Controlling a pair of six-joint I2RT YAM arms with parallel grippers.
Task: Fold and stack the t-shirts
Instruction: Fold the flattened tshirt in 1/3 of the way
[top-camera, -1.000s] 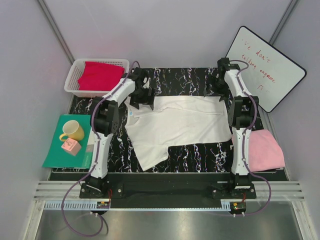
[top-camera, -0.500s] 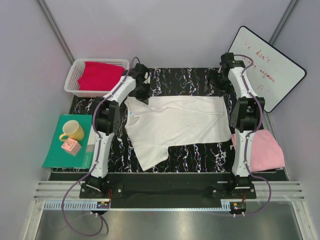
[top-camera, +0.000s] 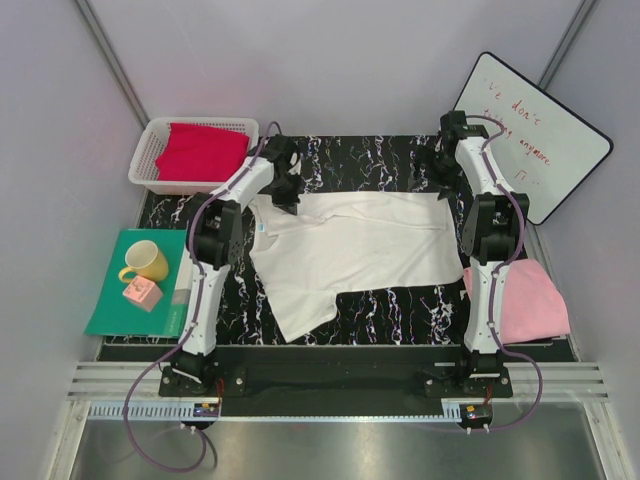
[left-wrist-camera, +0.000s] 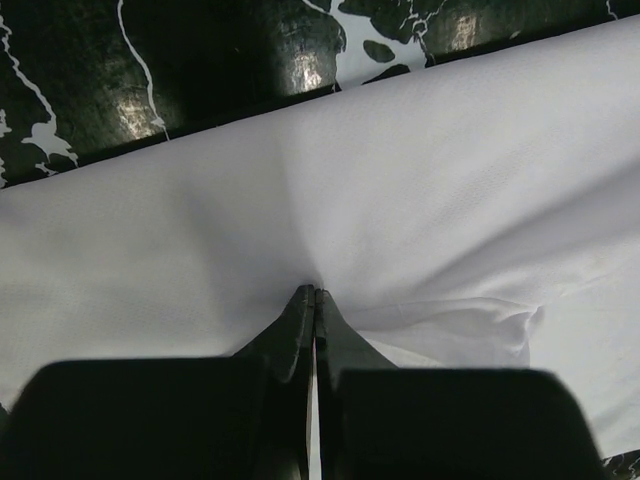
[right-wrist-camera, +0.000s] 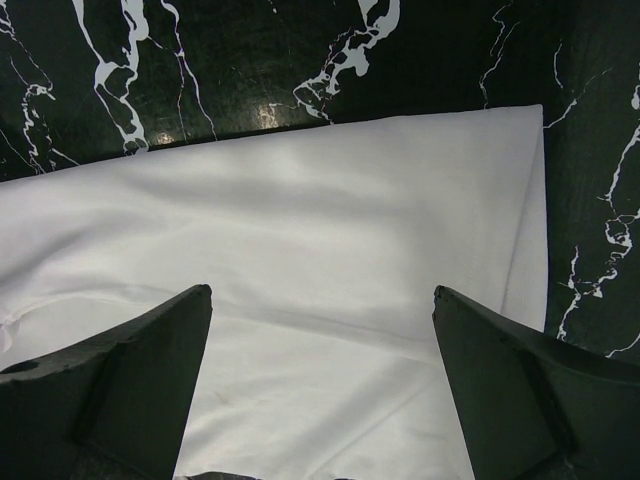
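1. Folding of the white t-shirt (top-camera: 350, 250) in hand, by the look of it: spread nearly flat across the middle of the top view on the black, white-veined surface (top-camera: 370, 160), far edge straight, one part trailing toward lower left.
2. Left hand (left-wrist-camera: 315, 300) clenched on a pinch of the shirt near its far left corner, cloth puckered at the tips.
3. Right hand (right-wrist-camera: 320, 300) released, jaws wide apart, poised over the far right corner with no grip on it.
4. Next, probably: drawing the cloth a little toward the near edge with the left hand alone, then opening it, the right hand staying open.
5. Thin, matte, limp knit, likely to sag and crease if lifted unevenly; glossy, hard surface beneath.
6. Not yet stacked: crimson t-shirt (top-camera: 200, 150) bunched in the white latticed basket (top-camera: 145, 160) at upper left; pale pink t-shirt (top-camera: 530, 300) lying in a flat rounded shape at the right edge.
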